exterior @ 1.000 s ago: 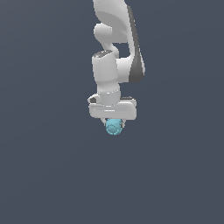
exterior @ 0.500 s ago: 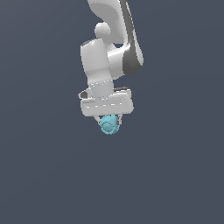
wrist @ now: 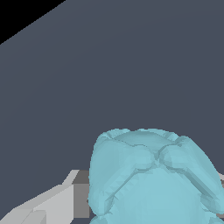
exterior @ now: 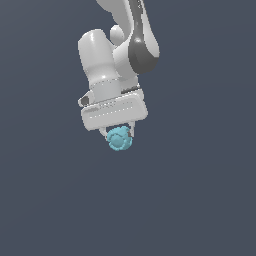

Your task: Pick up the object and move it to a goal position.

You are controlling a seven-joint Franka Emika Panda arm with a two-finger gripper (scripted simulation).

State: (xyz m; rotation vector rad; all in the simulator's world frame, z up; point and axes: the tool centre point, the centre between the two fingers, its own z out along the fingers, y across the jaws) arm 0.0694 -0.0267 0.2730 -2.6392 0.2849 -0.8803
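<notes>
arm: white, angled down | hand (exterior: 120, 134): fingers closed on blob (exterior: 119, 139)

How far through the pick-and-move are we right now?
The pick looks done: the hand is shut on the teal object, which sits between the fingers beneath the white hand body, and the wrist view shows it filling the space by a finger. The carry is in hand. Left: reaching the goal position, for which no marker shows in either view.

The object (exterior: 119, 140) sits between the gripper's (exterior: 119, 133) fingers
</notes>
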